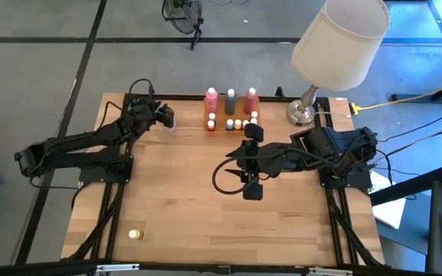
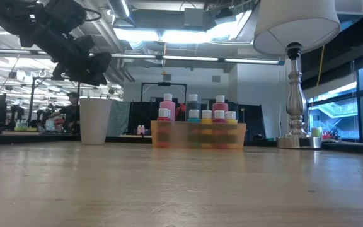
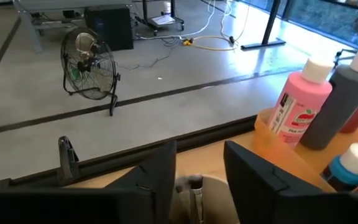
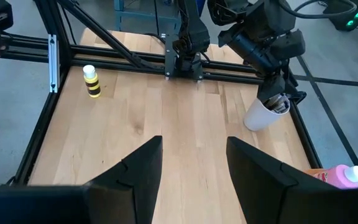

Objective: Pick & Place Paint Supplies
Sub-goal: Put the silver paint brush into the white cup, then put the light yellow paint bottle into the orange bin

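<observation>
Wooden table (image 1: 198, 207), orange tray (image 1: 219, 123), beige cup (image 2: 95, 120), lamp (image 1: 301, 113), white-lidded yellow pot (image 1: 135, 234)

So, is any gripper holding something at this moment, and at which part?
Nothing is held. The left gripper hangs open over the beige cup, brushes inside it. The right gripper hovers open and empty above the table.

Left arm: I have it reaching to the surface's (image 1: 183, 192) far left corner, left gripper (image 1: 167, 117) raised, fingers parted. Right arm: I hold it folded over mid-surface, right gripper (image 1: 252, 161) aloft, fingers (image 4: 143, 163) spread apart, nothing between them.
</observation>
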